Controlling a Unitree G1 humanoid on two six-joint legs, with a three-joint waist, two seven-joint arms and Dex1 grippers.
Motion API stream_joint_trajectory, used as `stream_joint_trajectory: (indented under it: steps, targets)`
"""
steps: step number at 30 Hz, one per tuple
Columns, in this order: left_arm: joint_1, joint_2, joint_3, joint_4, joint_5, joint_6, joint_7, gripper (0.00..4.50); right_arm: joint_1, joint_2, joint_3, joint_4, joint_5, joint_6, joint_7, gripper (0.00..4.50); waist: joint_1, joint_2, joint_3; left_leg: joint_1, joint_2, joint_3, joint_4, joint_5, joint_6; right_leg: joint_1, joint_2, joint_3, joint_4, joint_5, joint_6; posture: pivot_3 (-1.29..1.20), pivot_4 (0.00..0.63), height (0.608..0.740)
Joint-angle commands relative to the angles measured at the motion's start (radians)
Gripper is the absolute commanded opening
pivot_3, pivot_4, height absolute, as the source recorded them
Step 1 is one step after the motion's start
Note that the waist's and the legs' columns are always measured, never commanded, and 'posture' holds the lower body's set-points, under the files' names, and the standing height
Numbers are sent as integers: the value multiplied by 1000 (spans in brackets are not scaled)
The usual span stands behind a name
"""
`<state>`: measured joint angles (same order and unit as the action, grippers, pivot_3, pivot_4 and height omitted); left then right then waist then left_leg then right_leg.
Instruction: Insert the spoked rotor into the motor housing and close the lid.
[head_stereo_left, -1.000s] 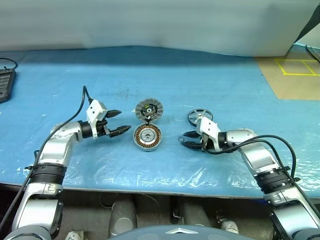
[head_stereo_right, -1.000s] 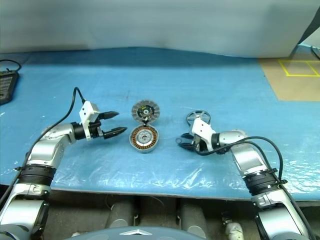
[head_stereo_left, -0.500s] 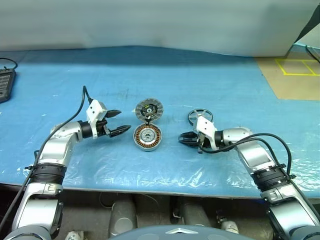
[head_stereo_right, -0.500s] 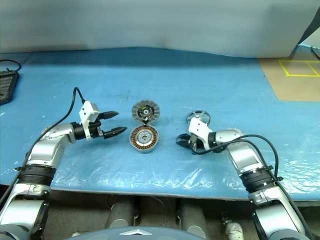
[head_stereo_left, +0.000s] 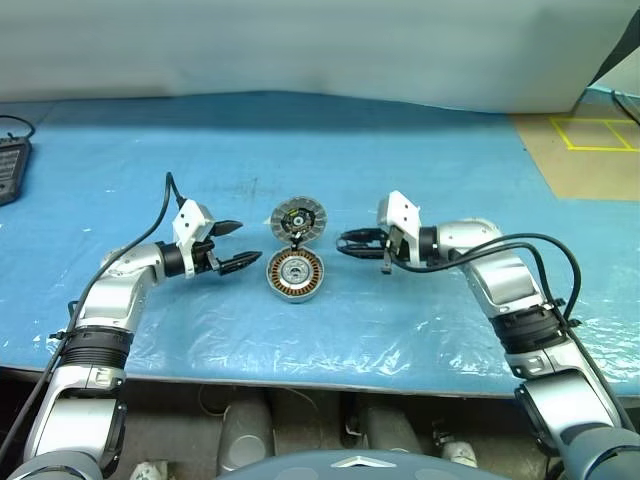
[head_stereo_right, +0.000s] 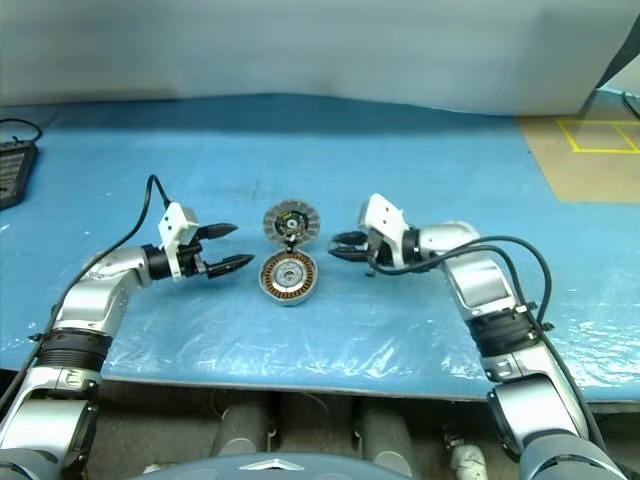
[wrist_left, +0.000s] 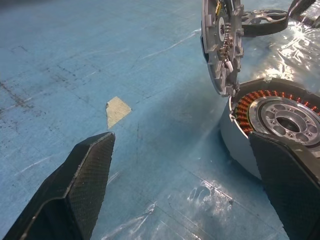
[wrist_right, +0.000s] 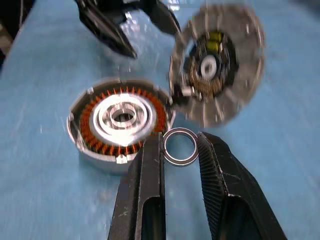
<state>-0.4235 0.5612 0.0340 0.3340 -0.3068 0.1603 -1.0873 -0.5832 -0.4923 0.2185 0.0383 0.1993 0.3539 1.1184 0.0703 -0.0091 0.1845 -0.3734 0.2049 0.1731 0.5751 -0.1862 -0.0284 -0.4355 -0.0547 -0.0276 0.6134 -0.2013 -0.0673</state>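
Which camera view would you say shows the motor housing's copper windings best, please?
The right wrist view: the motor housing lies nearly whole, its winding ring facing the camera. The left wrist view shows only part of it, at the picture's edge. The head views show it small, just in front of the lid.

Motor housing shiny metal, copper windings; lid grey ribbed metal; table cover glossy blue plastic.
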Motion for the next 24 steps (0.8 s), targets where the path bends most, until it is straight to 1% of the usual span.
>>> stream_joint_trajectory:
  steps: [1, 7, 17, 24]
  targets:
    - [-9, 2, 4, -11, 0, -17, -1, 4500, -23, 29, 56, 9, -15, -27, 16, 546, 0, 0, 0, 0, 0, 0, 0, 0, 0, 0, 0, 0, 0, 0, 0, 0, 150, 740]
    - [7, 7, 11, -25, -2, -15, 6, 4500, -56, 96, 124, 86, -57, -70, 10, 546, -1, 0, 0, -1, 0, 0, 0, 1, -2, 0, 0, 0, 0, 0, 0, 0, 150, 740]
    - [15, 11, 14, -34, -2, -12, 17, 4500, -87, 163, 156, 190, -97, -122, -4, 546, -1, 0, 0, -1, 0, 0, 0, 2, -3, 0, 0, 0, 0, 0, 0, 0, 150, 740]
    - [17, 11, 15, -34, -2, -15, 25, 4500, -86, 186, 166, 222, -116, -136, 0, 546, -1, 0, 0, -1, 0, 0, 0, 2, -3, 0, 0, 0, 0, 0, 0, 0, 150, 740]
